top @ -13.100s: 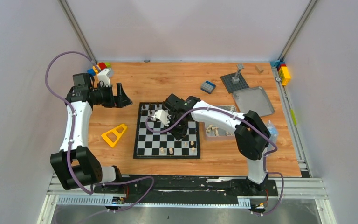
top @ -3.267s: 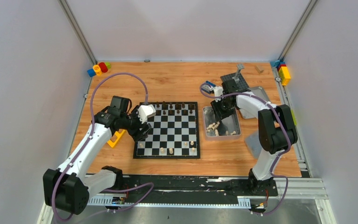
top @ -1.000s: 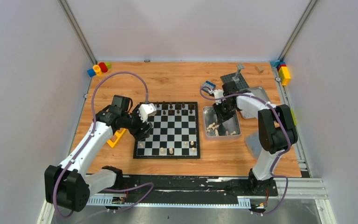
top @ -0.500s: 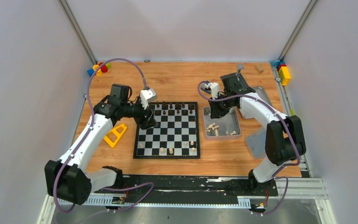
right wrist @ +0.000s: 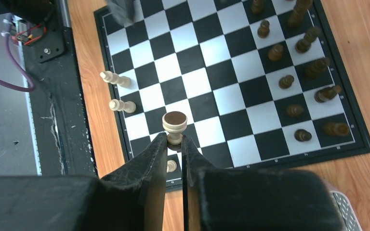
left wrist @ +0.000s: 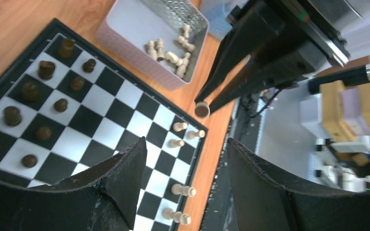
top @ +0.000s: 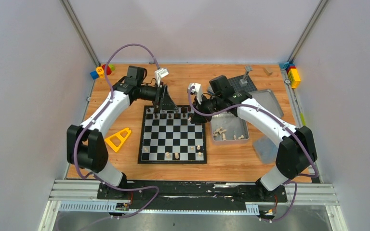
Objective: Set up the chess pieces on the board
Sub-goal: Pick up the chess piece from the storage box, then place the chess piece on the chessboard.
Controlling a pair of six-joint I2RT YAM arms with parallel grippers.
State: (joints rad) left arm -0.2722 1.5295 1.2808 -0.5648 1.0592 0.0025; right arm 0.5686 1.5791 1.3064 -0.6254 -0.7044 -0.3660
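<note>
The right gripper [right wrist: 174,140] was pinched shut on a pale cream turned chess piece [right wrist: 174,121]. It held the piece by the stem, with the round dark-felted base turned toward the wrist camera, so we judged that the piece was not hanging base-down. In the top view this gripper hung over the upper right corner of the black-and-white checked chessboard [top: 172,136]. Just right of it lay the rectangular see-through plastic box [top: 244,126], resting on the wooden tabletop [top: 183,82] just beside the board's right edge, with loose pale pieces [top: 220,131] in it.

The left gripper [left wrist: 187,144] had its jaws well apart and nothing between them. It hovered above the top edge of the board, left of centre, over the dark brown pieces [top: 173,114] crowded along the top rows. Only a handful of standing pale pieces [top: 167,155] occupied the bottom rows, and most squares there were bare.

We took the step in hand to be the carry of one pale piece from the box to the board. The dark side looked largely filled and the pale side barely begun.

The next move, as we judged it, called for:
- bringing the two grippers together, so that the left one could take the piece;
- turning the wrist so that the felted base faced the board;
- waiting until the left gripper had closed on the piece, and only then parting the right jaws.

The approach would need to meet the left gripper close by.
</note>
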